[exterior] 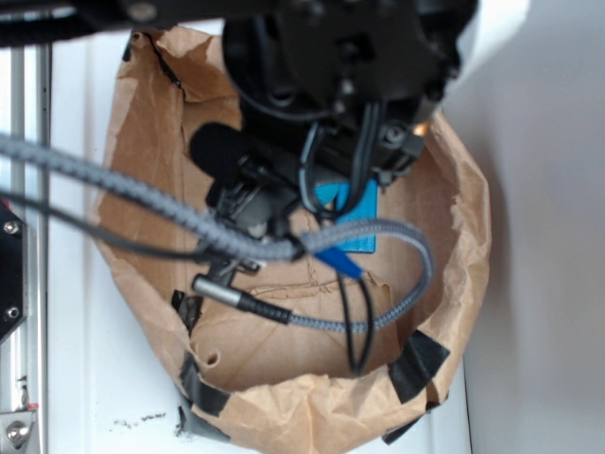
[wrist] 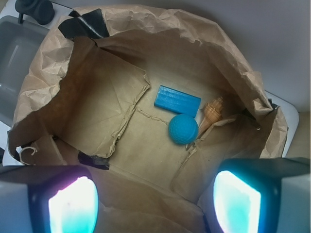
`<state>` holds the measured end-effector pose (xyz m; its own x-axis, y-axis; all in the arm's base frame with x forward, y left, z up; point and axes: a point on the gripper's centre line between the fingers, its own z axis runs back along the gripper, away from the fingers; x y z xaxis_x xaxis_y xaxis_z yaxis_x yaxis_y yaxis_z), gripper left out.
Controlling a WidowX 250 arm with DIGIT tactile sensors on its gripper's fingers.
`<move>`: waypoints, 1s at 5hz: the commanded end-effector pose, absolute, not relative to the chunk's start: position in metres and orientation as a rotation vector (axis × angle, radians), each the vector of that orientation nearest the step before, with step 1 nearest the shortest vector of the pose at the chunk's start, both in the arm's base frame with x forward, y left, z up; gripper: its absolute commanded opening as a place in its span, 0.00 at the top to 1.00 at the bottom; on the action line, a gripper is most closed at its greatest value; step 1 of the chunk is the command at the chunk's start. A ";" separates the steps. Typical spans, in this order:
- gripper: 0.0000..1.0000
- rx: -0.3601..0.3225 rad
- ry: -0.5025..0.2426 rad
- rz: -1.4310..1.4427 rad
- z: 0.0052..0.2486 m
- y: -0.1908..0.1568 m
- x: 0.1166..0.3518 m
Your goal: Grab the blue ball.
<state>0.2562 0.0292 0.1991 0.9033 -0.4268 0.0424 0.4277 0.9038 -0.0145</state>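
Gripper [wrist: 154,201]: fingers wide apart, holding nothing, above the paper bag [wrist: 43,87], ready to descend.
Blue ball [wrist: 183,129]: on bag floor, touching blue block [wrist: 177,100], beside seashell [wrist: 212,112], so access is tight.

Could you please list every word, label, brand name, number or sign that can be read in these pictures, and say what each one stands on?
None: no readable text shows in either view.
The blue ball, the blue block and the seashell bear no lettering.
The brown paper bag and its black tape patches are plain.
The gripper fingers glow but carry no marks.
The arm and cables in the exterior view show no legible label.
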 end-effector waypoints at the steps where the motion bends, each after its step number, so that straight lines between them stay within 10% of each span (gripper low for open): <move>1: 0.00 -0.034 -0.074 -0.374 0.151 0.029 0.271; 5: 0.00 -0.010 -0.005 -0.387 0.094 0.028 0.293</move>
<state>0.2844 0.0351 0.0794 0.9300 -0.3656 -0.0388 0.3641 0.9305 -0.0406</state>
